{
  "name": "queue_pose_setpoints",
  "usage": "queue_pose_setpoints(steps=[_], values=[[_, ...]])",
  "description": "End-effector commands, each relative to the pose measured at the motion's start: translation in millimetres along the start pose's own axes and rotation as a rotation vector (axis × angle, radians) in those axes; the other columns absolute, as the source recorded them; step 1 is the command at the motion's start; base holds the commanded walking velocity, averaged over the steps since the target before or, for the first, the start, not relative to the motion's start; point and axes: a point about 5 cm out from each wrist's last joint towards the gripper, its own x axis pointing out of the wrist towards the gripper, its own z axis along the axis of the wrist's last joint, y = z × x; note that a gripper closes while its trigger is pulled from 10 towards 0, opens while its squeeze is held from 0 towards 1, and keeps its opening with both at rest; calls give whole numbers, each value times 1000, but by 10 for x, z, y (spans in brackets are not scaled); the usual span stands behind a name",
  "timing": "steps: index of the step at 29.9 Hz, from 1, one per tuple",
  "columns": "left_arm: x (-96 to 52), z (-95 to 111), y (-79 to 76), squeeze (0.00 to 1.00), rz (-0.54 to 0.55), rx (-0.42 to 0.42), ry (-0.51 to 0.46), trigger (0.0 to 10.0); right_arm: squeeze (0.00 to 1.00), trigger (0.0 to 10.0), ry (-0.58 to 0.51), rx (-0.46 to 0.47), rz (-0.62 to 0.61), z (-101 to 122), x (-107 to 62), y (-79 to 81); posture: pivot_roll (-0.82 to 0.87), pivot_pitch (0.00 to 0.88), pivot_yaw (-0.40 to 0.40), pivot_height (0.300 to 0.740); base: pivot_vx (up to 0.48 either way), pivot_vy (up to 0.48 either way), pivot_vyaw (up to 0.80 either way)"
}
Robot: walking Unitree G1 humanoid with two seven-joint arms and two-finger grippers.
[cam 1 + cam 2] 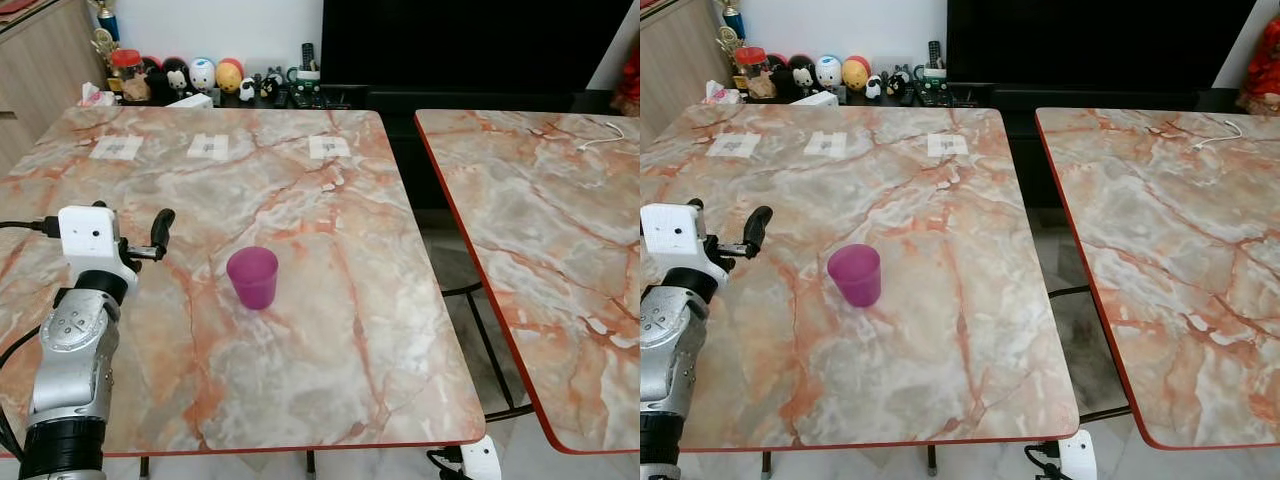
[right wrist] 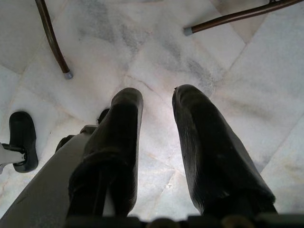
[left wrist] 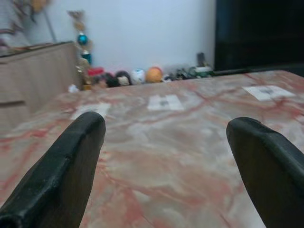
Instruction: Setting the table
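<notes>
Left gripper [image 3: 164, 156] spread wide, holding nothing, raised over the left part of the marble table [image 1: 330, 350]. Fingers [image 3: 71, 161] pointing across the tabletop toward the far edge. Well apart from the purple cup [image 1: 252, 277], which stands upright and alone near the middle of the table, to the right of the gripper. Left arm [image 1: 75, 350] silver, with a white block at the wrist, rising from the near left corner.

Right gripper [image 2: 156, 147] hanging low beside the table, pointing down at the pale marble floor [image 2: 228, 85], fingers [image 2: 118, 142] a narrow gap apart and holding nothing. Two dark table legs [image 2: 52, 38] and the robot's foot [image 2: 23, 140] below it.

Three white paper tags [image 1: 208, 146] lying in a row along the far side of the table. Second marble table [image 1: 540, 220] just to the right, separated by a gap, with a white cable [image 1: 600, 137] near its far edge. Row of small toy figures [image 1: 200, 75] on a low shelf behind, next to a dark screen [image 1: 470, 40]. Wooden cabinet [image 1: 40, 70] at far left.
</notes>
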Motion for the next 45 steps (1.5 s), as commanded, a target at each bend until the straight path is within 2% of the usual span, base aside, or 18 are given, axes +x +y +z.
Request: queue_pose_setpoints(steps=[1,3,4,5,8,13,21,40,42,43,45], values=[[-31,-31,59,0,62,29,-1,10000,0,10000,16,17,-9,-56,-13,-29,152,41,-68,740,0,0,0],[-47,-50,123,0,127,45,6,10000,0,10000,16,18,-9,-56,-13,-27,152,40,-67,740,0,0,0],[-85,-95,221,0,218,30,26,10000,0,10000,12,21,-9,-54,-13,-25,152,39,-66,740,0,0,0],[-105,-111,261,0,253,21,32,10000,0,10000,9,25,-9,-52,-12,-22,152,38,-67,740,0,0,0],[-121,-98,237,0,221,-5,16,10000,0,10000,7,25,-10,-50,-12,-23,155,40,-67,740,0,0,0],[-118,-75,208,0,197,3,9,10000,0,10000,-14,10,-10,-25,-11,-21,161,41,-67,740,0,0,170],[-90,-74,179,0,200,2,5,10000,0,10000,-14,20,-7,-28,-10,-8,160,40,-61,740,0,0,780],[-129,-160,174,0,176,4,45,10000,0,10000,-4,34,5,-40,-10,9,163,42,-58,740,0,0,0],[-221,-229,363,0,292,78,74,10000,0,10000,-4,35,5,-40,-10,11,161,42,-56,740,0,0,0],[-291,-219,547,0,406,128,70,10000,0,10000,-5,37,4,-41,-10,11,161,42,-56,740,0,0,0],[-364,-162,743,0,516,184,53,10000,0,10000,-6,38,4,-41,-10,11,162,43,-57,740,0,0,0]])
